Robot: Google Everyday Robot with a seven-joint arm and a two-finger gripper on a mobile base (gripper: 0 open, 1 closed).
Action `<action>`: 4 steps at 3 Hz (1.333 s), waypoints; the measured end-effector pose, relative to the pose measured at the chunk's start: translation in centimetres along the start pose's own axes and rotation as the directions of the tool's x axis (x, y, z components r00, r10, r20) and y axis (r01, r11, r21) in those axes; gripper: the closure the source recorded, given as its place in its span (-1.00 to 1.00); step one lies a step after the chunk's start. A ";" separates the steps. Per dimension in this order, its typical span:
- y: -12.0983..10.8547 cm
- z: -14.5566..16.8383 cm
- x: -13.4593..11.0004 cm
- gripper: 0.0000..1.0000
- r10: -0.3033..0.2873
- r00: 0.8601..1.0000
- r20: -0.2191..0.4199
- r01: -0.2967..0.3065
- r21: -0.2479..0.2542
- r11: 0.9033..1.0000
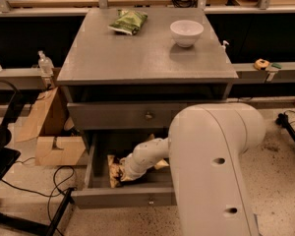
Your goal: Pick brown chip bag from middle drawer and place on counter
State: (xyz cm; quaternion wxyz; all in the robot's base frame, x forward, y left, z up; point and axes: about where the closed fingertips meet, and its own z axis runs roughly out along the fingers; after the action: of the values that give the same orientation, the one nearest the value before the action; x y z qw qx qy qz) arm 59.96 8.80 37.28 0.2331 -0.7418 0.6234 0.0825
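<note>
The middle drawer (119,198) is pulled open at the bottom of the grey cabinet. The brown chip bag (113,167) lies inside it at the left, mostly covered by my arm. My gripper (122,173) reaches down into the drawer and sits right on the bag; its end is hidden behind the wrist. The counter (137,53) is the flat grey top of the cabinet, above and behind the gripper.
A green snack bag (129,20) and a white bowl (187,32) sit on the counter's far part. The upper drawer (132,115) is closed. A cardboard box (49,132) and cables lie on the floor at the left. My large white arm body (211,171) fills the lower right.
</note>
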 end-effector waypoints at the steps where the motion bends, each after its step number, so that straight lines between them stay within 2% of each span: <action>1: 0.0 -0.1 0.0 1.00 0.000 1.000 0.000 0.000 0.000 1.000; 2: -0.1 -2.6 -2.0 1.00 0.005 0.995 0.096 -0.006 0.001 1.000; 3: 0.5 -9.9 -4.1 1.00 -0.013 0.987 0.159 0.015 -0.008 1.000; 4: 0.4 -22.5 -6.1 1.00 -0.028 0.979 0.203 0.023 0.030 0.999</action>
State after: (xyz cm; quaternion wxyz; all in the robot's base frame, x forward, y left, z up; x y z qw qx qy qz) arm 54.50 4.10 59.43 0.3068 -0.7342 0.5877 0.1464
